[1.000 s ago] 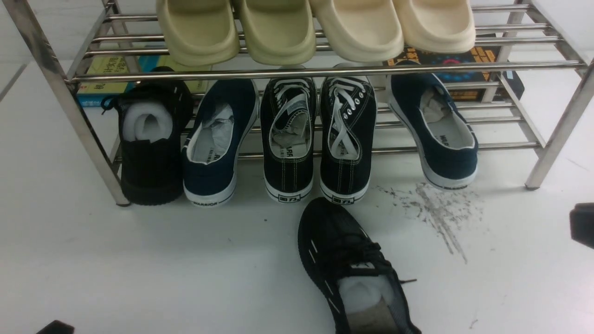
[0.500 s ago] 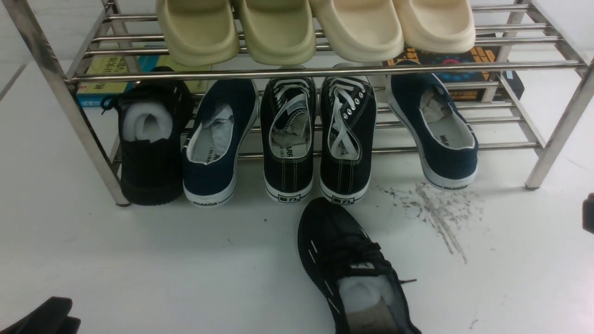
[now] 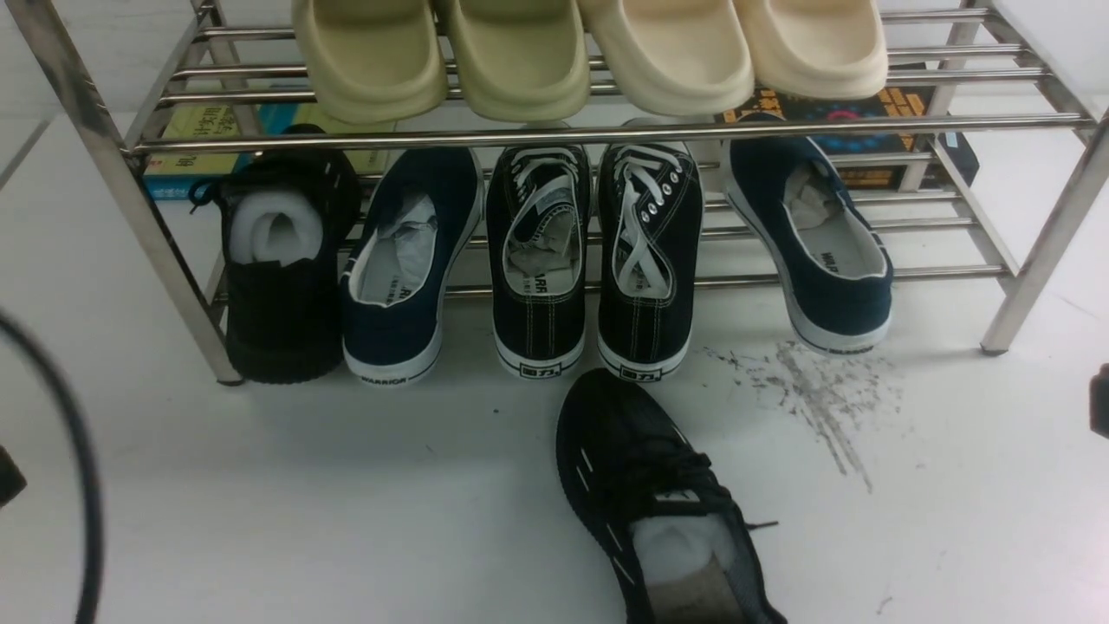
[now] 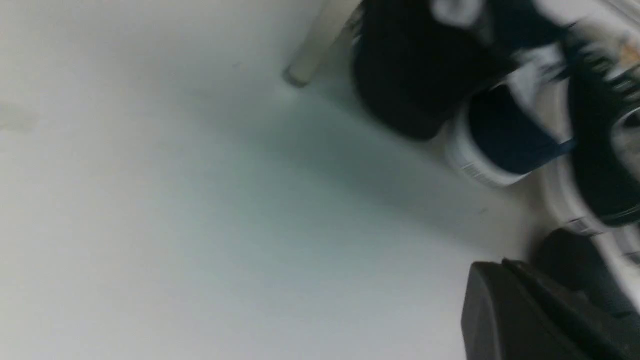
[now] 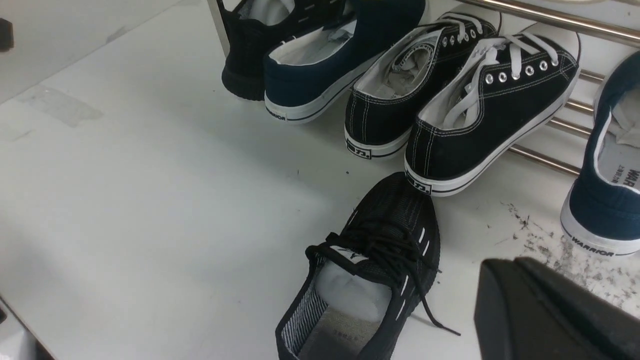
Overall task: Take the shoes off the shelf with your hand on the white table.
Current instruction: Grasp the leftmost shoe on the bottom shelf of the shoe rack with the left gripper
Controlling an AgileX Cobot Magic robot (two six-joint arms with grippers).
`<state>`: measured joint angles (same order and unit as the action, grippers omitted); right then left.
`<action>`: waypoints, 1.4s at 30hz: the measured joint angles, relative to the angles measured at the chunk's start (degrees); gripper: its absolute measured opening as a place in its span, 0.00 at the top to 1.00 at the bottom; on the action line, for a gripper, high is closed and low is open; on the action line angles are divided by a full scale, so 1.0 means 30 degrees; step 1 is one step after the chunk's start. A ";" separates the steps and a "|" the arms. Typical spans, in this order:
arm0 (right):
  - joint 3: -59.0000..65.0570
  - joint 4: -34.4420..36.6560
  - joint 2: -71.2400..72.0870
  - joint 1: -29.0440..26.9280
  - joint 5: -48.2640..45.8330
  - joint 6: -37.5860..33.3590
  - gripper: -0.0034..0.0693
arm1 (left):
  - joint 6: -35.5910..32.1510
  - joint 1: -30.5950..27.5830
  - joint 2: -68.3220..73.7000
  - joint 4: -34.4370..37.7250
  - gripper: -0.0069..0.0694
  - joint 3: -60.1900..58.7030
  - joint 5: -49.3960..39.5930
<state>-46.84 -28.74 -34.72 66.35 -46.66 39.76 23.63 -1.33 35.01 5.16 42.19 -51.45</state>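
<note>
Front view is showing the shelved mesh sneaker point(image 3: 282, 260) lying heel toward me, nearest my left gripper point(image 4: 525, 315). Jaws are shut there and on the right gripper point(image 5: 550, 310).

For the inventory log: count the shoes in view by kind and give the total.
Black mesh sneakers: 2
Navy slip-ons: 2
Black canvas sneakers with white laces: 2
Pale slippers: 4
Total: 10
</note>
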 joint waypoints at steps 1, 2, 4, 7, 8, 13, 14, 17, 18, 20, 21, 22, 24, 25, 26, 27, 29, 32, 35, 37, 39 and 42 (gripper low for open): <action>0.0000 0.0000 0.0000 0.0000 -0.0074 0.0000 0.96 | -0.0405 0.0000 0.1598 -0.0567 0.91 0.0895 -0.0910; 0.0000 0.0000 0.0000 0.0000 -0.0173 0.0000 0.96 | -0.0841 0.0000 0.3147 -0.0932 0.91 0.1733 -0.1552; 0.0000 0.0000 0.0000 0.0000 -0.0244 0.0000 0.96 | -0.1759 0.0000 0.6016 -0.1047 0.89 0.3127 -0.2231; 0.0000 0.0000 0.0000 0.0000 -0.0314 0.0000 0.96 | -0.3587 0.0000 0.9554 -0.0093 0.83 0.5085 -0.2435; 0.0000 0.0000 0.0000 0.0000 -0.0310 0.0000 0.96 | -0.3728 0.0000 0.9783 0.0014 0.82 0.5222 -0.2441; 0.0000 0.0000 0.0000 0.0000 -0.0465 0.0000 0.95 | -0.6358 0.0761 1.5086 0.1560 0.56 0.9439 -0.3395; 0.0000 0.0000 0.0000 0.0000 -0.0465 0.0000 0.95 | -0.6397 0.0961 1.5559 0.1502 0.53 1.0065 -0.3595; 0.0000 -0.0015 0.0000 0.0000 -0.0500 0.0000 0.95 | -0.5878 0.2096 1.7619 0.0887 0.38 1.2232 -0.4052; 0.0000 -0.0015 0.0000 0.0000 -0.0500 0.0000 0.95 | -0.5804 0.2249 1.7846 0.0750 0.36 1.2363 -0.4101; 0.0000 -0.0054 0.0000 0.0000 -0.0538 0.0000 0.95 | -0.4769 0.3032 1.8896 -0.0286 0.28 1.3592 -0.4162; 0.0000 -0.0054 0.0000 0.0000 -0.0538 0.0000 0.95 | -0.4220 0.3329 1.9267 -0.0893 0.25 1.4037 -0.4166; 0.0000 -0.0054 0.0000 0.0000 -0.0538 0.0000 0.95 | -0.3636 0.3609 1.9563 -0.1535 0.22 1.4381 -0.4166; 0.0000 -0.0054 0.0000 0.0000 -0.0538 0.0000 0.95 | -0.2471 0.4034 1.9907 -0.2691 0.20 1.4731 -0.4117; 0.0000 -0.0054 0.0000 0.0000 -0.0538 0.0000 0.95 | -0.1781 0.4292 2.0033 -0.3447 0.19 1.4813 -0.4095; 0.0000 -0.0054 0.0000 0.0000 -0.0538 0.0000 0.95 | -0.1546 0.4321 2.0061 -0.3542 0.19 1.4814 -0.4090; 0.0000 -0.0054 0.0000 0.0000 -0.0538 0.0000 0.95 | -0.0851 0.4437 2.0085 -0.3988 0.18 1.4837 -0.3957; 0.0000 -0.0082 0.0000 0.0000 -0.0538 0.0000 0.95 | 0.0186 0.4524 2.0120 -0.4233 0.18 1.4837 -0.3640; 0.0019 -0.0107 0.0000 0.0000 -0.0538 0.0000 0.94 | 0.1392 0.4600 2.0231 -0.4646 0.18 1.4837 -0.3207; 0.0032 -0.0315 0.0000 0.0000 -0.0538 0.0000 0.94 | 0.2648 0.4757 2.0595 -0.5522 0.18 1.4861 -0.2858; 0.0032 -0.0362 0.0000 0.0000 -0.0538 0.0000 0.94 | 0.2971 0.4763 2.0797 -0.5731 0.18 1.4861 -0.2757; 0.0032 -0.0402 0.0000 0.0000 -0.0538 0.0000 0.93 | 0.3644 0.4800 2.1291 -0.6225 0.18 1.4883 -0.2618; 0.0032 -0.0416 0.0000 0.0000 -0.0538 0.0000 0.93 | 0.3983 0.4800 2.1951 -0.6501 0.18 1.4883 -0.2618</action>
<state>-46.75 -29.99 -34.72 66.35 -48.27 39.76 35.58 13.08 100.86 -14.34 86.84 -59.31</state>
